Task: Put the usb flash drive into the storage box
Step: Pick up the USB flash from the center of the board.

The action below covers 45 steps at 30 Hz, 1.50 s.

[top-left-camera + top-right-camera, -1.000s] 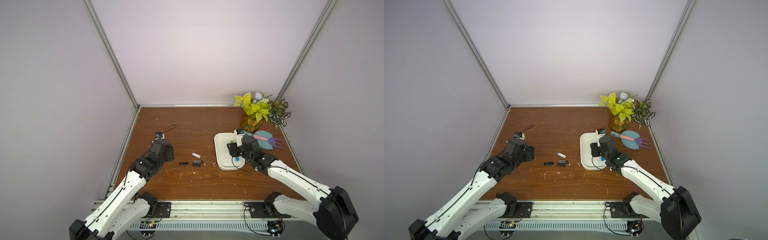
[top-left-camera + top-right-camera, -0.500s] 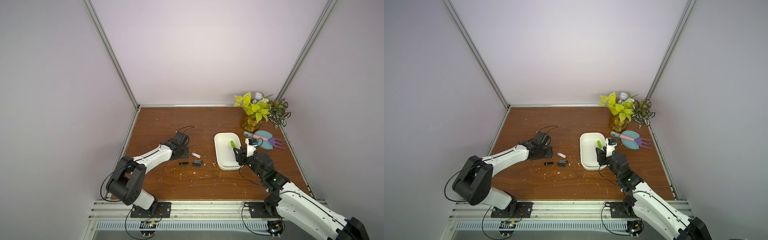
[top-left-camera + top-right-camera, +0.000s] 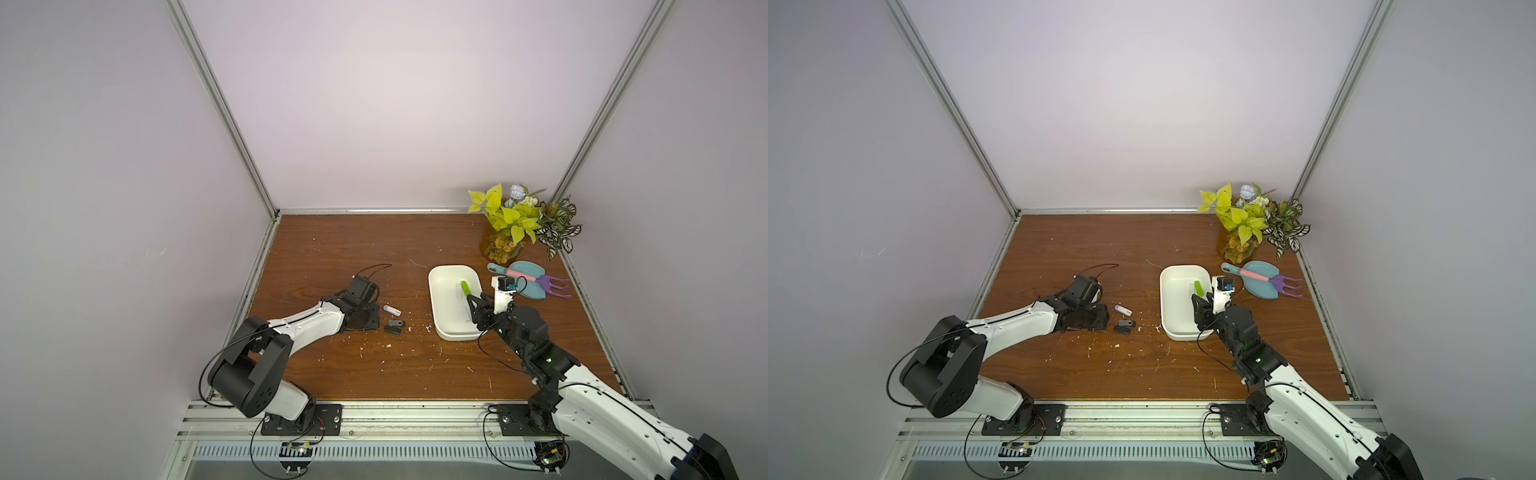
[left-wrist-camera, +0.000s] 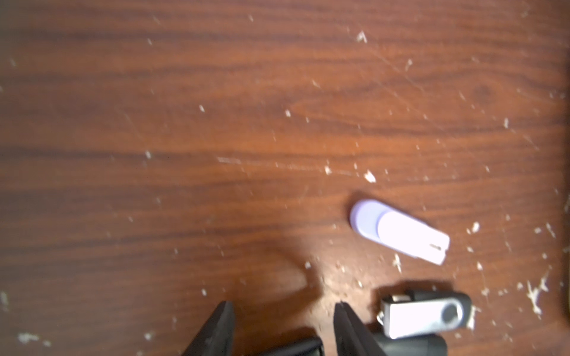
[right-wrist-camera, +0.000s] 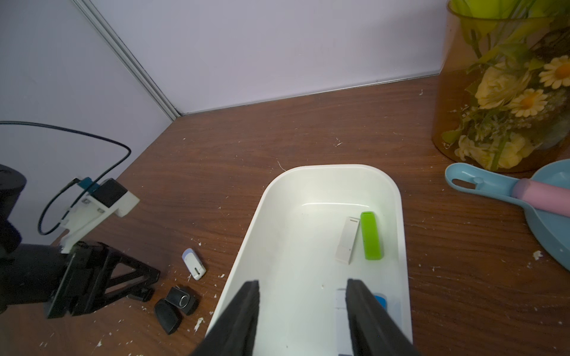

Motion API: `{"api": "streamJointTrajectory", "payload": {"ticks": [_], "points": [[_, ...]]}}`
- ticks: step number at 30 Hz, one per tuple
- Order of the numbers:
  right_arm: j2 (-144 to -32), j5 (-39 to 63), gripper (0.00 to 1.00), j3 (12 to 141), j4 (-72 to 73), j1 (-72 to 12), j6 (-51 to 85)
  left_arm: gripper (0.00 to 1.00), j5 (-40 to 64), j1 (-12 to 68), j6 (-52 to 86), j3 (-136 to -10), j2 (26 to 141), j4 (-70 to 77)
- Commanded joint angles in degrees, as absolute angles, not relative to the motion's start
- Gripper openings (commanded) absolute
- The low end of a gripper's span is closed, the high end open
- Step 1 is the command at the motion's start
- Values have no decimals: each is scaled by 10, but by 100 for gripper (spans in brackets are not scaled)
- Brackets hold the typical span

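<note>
Green drive point(image 5: 372, 235) beside white drive point(image 5: 348, 239), inside storage box point(image 5: 333, 166)

White storage box point(image 3: 444, 300), shallow, rounded corners, plain rim, sitting flat and open side up on the table point(image 3: 374, 249). Inside, toward the far end: green flash drive point(image 5: 371, 235) and slim white flash drive point(image 5: 348, 240), lying flat, side by side, almost touching. Nearer end: blue-and-white flash drive point(image 5: 382, 300), partly hidden. Out on the table, apart from the box: lilac-capped white flash drive point(image 4: 401, 231), flat and angled. Just beside it, black swivel flash drive point(image 4: 425, 314) with a metal clip.
</note>
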<state>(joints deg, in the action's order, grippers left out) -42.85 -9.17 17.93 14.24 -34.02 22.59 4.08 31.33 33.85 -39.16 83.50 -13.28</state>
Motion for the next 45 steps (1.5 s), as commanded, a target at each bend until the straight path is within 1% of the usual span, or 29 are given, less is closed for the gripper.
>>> {"api": "streamJointTrajectory", "payload": {"ticks": [1, 8, 15, 24, 30, 32, 37, 40, 45], "points": [[-433, -99, 51, 182, 171, -340, 230, 52, 61, 336, 364, -362, 820, -155], [-432, -97, 51, 181, 170, -340, 231, 52, 64, 367, 386, -327, 787, -154], [-435, -96, 51, 182, 170, -340, 231, 51, 36, 385, 389, -324, 782, -179], [-439, -91, 51, 182, 173, -340, 229, 41, -34, 431, 403, -360, 850, -241], [-440, -93, 51, 183, 173, -340, 227, 26, -48, 434, 409, -366, 878, -251], [-439, -93, 51, 184, 171, -340, 227, 20, -53, 435, 409, -372, 887, -256], [-433, -96, 51, 179, 173, -340, 228, 12, -56, 436, 408, -385, 881, -261], [-439, -96, 51, 180, 174, -340, 229, 10, -66, 436, 407, -402, 862, -274], [-447, -133, 50, 183, 156, -340, 233, 10, -55, 436, 402, -449, 775, -277]]}}
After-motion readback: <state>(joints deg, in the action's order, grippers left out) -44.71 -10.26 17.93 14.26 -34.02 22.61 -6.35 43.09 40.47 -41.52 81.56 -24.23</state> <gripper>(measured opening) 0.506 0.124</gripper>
